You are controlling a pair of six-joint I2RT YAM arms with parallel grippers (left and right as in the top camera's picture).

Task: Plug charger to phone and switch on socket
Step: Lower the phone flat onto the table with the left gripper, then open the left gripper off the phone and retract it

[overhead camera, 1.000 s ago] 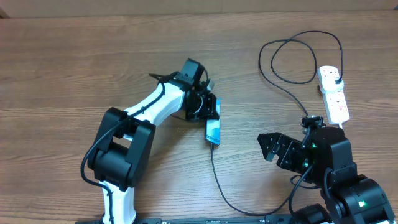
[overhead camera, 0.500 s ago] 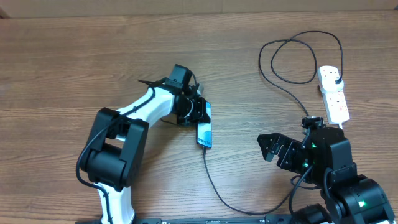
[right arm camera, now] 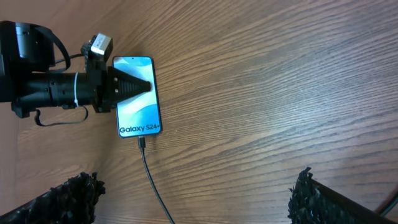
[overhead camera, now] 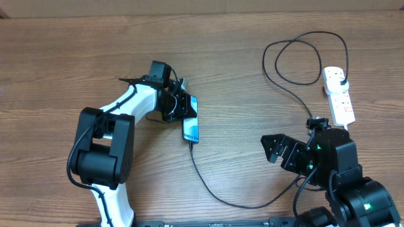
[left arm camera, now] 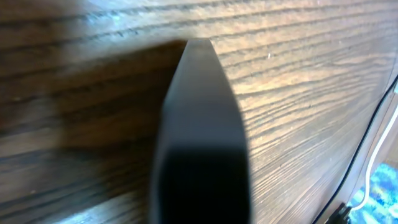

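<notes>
The phone (overhead camera: 191, 129) lies on the wood table with its light blue "Galaxy" screen up; it also shows in the right wrist view (right arm camera: 138, 112). The charger's thin black cable (overhead camera: 211, 189) is plugged into the phone's lower end (right arm camera: 142, 142). It curves along the front, rises past my right arm and loops (overhead camera: 303, 60) to the white adapter (overhead camera: 341, 79) in the white socket strip (overhead camera: 341, 104). My left gripper (overhead camera: 182, 108) is shut on the phone's upper left edge, one finger across the screen (right arm camera: 134, 87). My right gripper (overhead camera: 273, 151) is open and empty, right of the phone (right arm camera: 196, 180).
The strip's white cord (overhead camera: 348, 126) runs down behind my right arm. The left wrist view shows only a dark blurred finger (left arm camera: 202, 143) over the wood grain, with a bit of cable at its right edge (left arm camera: 367, 143).
My left gripper has moved left and slightly away from the front edge with the phone, and the plugged cable has trailed after it. The right arm has not moved.
</notes>
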